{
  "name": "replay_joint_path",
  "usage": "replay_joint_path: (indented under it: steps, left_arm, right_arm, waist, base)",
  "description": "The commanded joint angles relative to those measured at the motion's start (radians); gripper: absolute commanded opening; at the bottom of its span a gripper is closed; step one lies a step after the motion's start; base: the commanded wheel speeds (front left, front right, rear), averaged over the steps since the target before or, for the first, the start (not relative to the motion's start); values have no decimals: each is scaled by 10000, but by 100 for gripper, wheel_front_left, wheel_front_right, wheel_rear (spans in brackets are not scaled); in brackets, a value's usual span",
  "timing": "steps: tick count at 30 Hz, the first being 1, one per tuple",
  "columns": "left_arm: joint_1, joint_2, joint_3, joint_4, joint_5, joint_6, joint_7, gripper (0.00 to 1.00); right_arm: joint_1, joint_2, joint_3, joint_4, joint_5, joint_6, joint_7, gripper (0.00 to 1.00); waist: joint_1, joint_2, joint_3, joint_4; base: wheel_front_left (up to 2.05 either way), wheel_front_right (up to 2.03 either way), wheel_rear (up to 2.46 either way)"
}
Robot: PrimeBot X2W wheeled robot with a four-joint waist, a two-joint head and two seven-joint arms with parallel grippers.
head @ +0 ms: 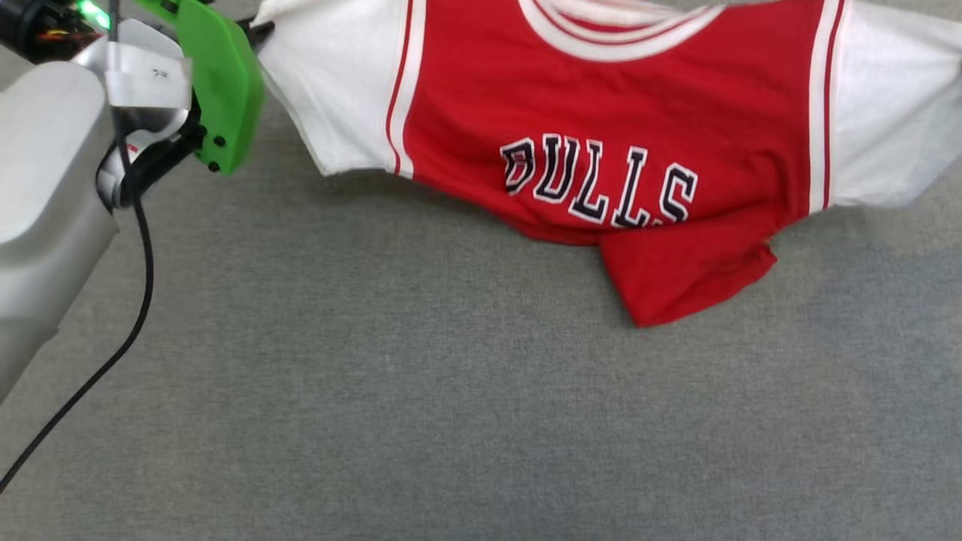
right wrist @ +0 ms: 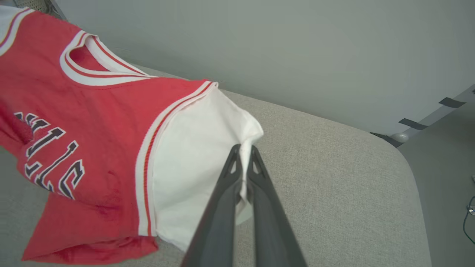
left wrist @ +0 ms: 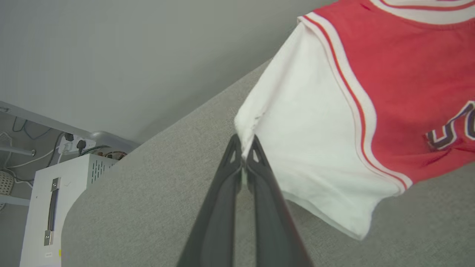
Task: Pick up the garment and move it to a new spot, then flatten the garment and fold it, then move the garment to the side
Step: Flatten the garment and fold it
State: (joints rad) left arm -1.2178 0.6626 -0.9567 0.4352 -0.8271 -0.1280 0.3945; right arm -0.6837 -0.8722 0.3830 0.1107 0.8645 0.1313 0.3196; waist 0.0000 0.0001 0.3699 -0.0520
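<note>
two wrist views show left tool (left wrist: 245, 144) and right tool (right wrist: 245, 151) pinching sleeves (left wrist: 315, 141) of the garment (head: 601, 98)

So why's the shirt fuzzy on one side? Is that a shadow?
Head view: the garment blurs at the sleeve by the right edge, with a soft shadow beneath on the table. Left wrist view: sharp, evenly lit, no glare.

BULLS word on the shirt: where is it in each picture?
Head view: the BULLS lettering sits right of the middle, across the red shirt.
Left wrist view: a piece of it at the right edge.
Right wrist view: at the left, tilted.
Shared landmark: the white-and-red collar, at the head view's top, left wrist view's top right, right wrist view's upper left.
</note>
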Motion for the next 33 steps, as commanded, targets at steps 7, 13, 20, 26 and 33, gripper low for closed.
replay_joint_path:
  steps: [7,13,20,26,33]
  left_arm:
    - [-559,211,605,-847,269,227,-987,0]
    - [-1585,-135,1070,-1020,586,579,-1617,0]
    - [-3351,-747,1395,-275,1232,724,-2301,0]
    - [-5036,-1328,1652,855,1610,625,-2953,0]
    - [-6761,-1640,1912,2102,2020,479,-3962,0]
  right_arm:
    - [-1149,125,-125,110,-573,-6,-502,0]
    - [-2814,468,-81,552,-1101,-6,-278,0]
    - [-5551,1102,511,1629,-2049,-6,36,0]
    - [-7980,1460,839,3003,-2621,-6,-103,0]
    - [-10335,1819,1165,4445,-3134,-6,-921,0]
  waist:
    - [0,-1,-1339,736]
    - [0,-1,-1033,825]
    - [0,-1,143,730]
    - [0,-1,1055,706]
    - [0,-1,1534,733]
  base:
    - [0,0,0]
    - [0,0,0]
    - [0,0,0]
    - [0,0,0]
    - [0,0,0]
